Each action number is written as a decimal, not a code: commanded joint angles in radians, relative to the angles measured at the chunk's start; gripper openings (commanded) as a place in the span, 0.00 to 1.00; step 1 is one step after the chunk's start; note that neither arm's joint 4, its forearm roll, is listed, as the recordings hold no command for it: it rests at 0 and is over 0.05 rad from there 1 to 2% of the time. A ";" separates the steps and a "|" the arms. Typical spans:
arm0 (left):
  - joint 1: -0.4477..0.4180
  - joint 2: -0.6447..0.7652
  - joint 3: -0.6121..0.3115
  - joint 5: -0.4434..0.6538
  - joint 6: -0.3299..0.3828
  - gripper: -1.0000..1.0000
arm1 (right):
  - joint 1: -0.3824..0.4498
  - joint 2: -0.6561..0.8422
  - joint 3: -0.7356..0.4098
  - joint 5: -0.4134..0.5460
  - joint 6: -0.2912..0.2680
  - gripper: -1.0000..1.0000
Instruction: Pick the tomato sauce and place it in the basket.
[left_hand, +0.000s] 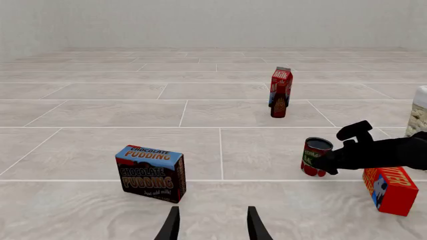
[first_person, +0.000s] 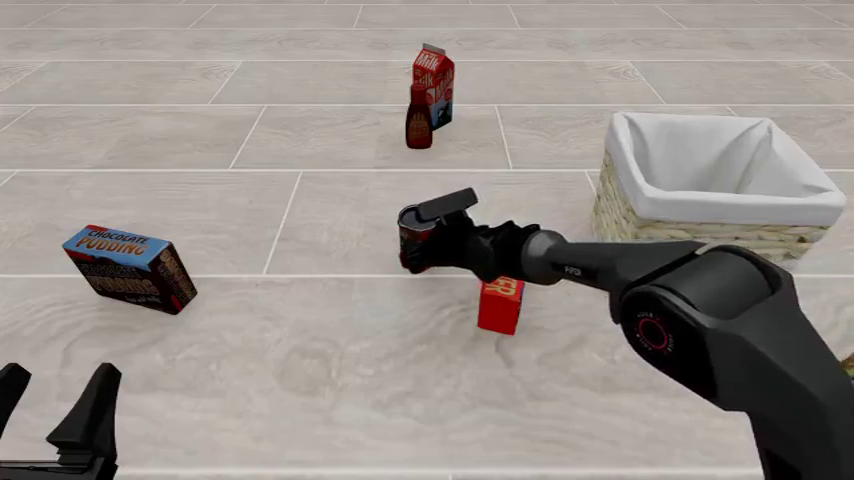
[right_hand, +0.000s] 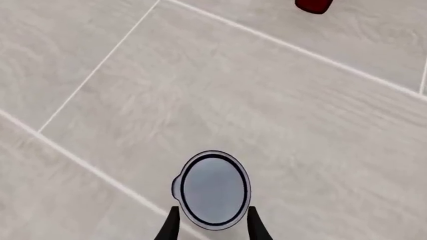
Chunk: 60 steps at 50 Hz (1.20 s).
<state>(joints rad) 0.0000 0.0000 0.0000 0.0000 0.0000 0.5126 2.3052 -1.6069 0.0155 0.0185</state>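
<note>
Grasp step in hand: the tin (first_person: 416, 248) stands mid-worktop, flanked by the right tool (first_person: 430, 240), contact not discernible. Closing, lifting, then carrying toward the basket (first_person: 667, 225) at 3 o'clock is called for. Left tool (first_person: 51, 400) is held wide, idle.

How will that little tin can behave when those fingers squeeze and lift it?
The tomato sauce looks like a rigid metal tin, so it should probably keep its shape. Its smooth round wall may slip or twist between the right gripper fingers. It stands upright on a flat base, so it is likely steady; knocked over, it would roll.
</note>
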 joint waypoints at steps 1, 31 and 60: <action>0.000 0.000 0.000 0.000 0.000 1.00 | 0.002 0.015 -0.018 0.006 0.002 1.00; 0.000 0.000 0.000 0.000 0.000 1.00 | 0.001 0.038 -0.046 0.013 0.010 1.00; 0.000 0.000 0.000 0.000 0.000 1.00 | 0.008 0.033 -0.030 -0.008 0.016 0.00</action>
<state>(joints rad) 0.0000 0.0000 0.0000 0.0000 0.0000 0.5134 2.3410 -1.6480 0.0172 0.0239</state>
